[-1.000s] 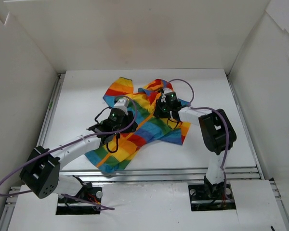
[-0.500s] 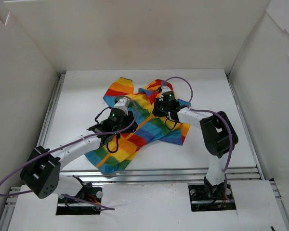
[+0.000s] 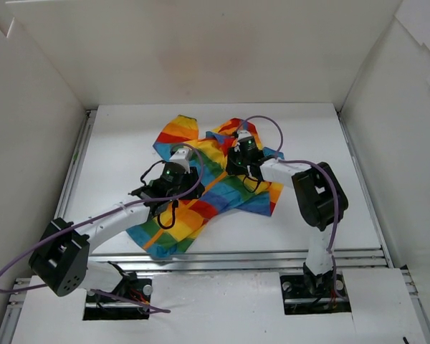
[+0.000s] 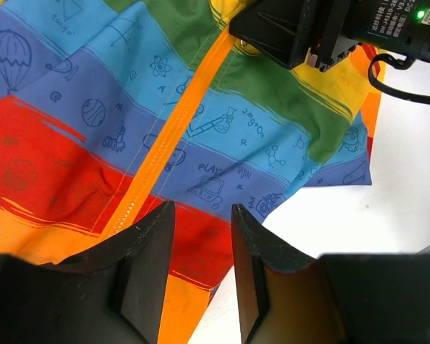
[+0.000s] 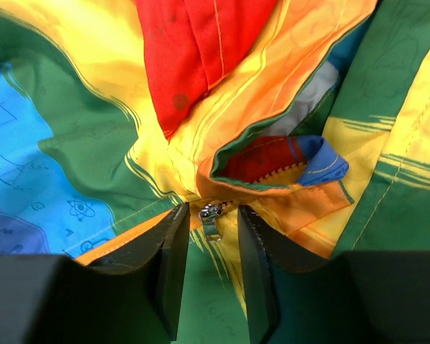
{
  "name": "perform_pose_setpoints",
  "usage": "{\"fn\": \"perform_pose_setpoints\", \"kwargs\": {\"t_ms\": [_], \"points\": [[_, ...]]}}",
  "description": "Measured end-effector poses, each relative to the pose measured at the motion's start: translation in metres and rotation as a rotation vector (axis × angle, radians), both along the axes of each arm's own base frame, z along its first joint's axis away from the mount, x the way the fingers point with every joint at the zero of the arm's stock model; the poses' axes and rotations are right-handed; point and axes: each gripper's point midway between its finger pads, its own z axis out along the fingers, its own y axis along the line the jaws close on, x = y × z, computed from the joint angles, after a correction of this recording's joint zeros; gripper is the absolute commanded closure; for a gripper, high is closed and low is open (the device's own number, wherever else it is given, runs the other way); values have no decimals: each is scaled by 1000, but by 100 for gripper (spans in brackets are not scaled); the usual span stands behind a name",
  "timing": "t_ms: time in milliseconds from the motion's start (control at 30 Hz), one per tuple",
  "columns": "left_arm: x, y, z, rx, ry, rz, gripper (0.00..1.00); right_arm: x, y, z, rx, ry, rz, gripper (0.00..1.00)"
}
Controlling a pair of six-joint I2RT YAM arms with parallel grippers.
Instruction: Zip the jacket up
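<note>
Both the left tool [image 4: 202, 206] and right tool [image 5: 212, 209] gape empty; the right, straddling the zipper slider [image 5: 210, 213], has crept slightly left, and the jacket [image 3: 201, 183] looks nearly zipped.

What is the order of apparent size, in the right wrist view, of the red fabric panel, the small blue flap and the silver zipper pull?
1. red fabric panel
2. blue flap
3. zipper pull
All three belong to the same jacket at a similar depth, so the order looks safe.
</note>
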Motion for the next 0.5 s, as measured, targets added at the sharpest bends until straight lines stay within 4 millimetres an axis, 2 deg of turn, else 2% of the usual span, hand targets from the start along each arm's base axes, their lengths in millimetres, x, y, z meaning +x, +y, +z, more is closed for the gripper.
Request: {"fn": "perform_pose_setpoints", "kwargs": {"t_ms": [67, 167, 233, 300, 433, 500], "points": [[0, 0, -3, 3, 6, -2, 67, -4, -1, -2, -10, 4, 0, 70], [0, -1, -6, 7, 15, -4, 67, -8, -1, -5, -21, 9, 3, 82], [0, -1, -7, 8, 16, -5, 68, -9, -1, -6, -25, 13, 4, 86], [0, -1, -7, 7, 16, -5, 68, -10, 0, -6, -25, 14, 6, 86], [1, -1, -6, 4, 12, -5, 68, -12, 2, -7, -33, 15, 8, 75], [1, -1, -6, 5, 12, -4, 68, -13, 2, -7, -36, 15, 9, 75]]}}
